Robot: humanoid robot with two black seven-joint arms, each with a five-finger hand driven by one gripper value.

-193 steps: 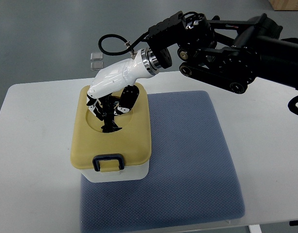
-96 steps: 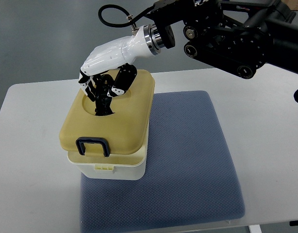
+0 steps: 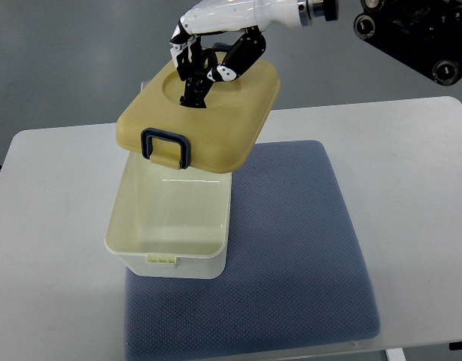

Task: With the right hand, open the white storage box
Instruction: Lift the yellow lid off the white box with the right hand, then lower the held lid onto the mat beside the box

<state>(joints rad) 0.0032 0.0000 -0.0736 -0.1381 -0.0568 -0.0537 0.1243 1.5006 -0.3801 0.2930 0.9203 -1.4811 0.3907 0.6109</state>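
Above the white box (image 3: pixel 171 226), the yellow lid (image 3: pixel 205 113) is held up in the air and tilted, pinched at its top knob by the right hand (image 3: pixel 212 56). On the blue mat (image 3: pixel 291 248) the box is left open. Next, the lid should probably be set down.

Bright, even light (soft shadows), sharp throughout

I can read no text, label, brand or number anywhere: the tan lid (image 3: pixel 208 120), the white storage box (image 3: pixel 171 218) and the blue mat (image 3: pixel 291 241) all look plain to me.
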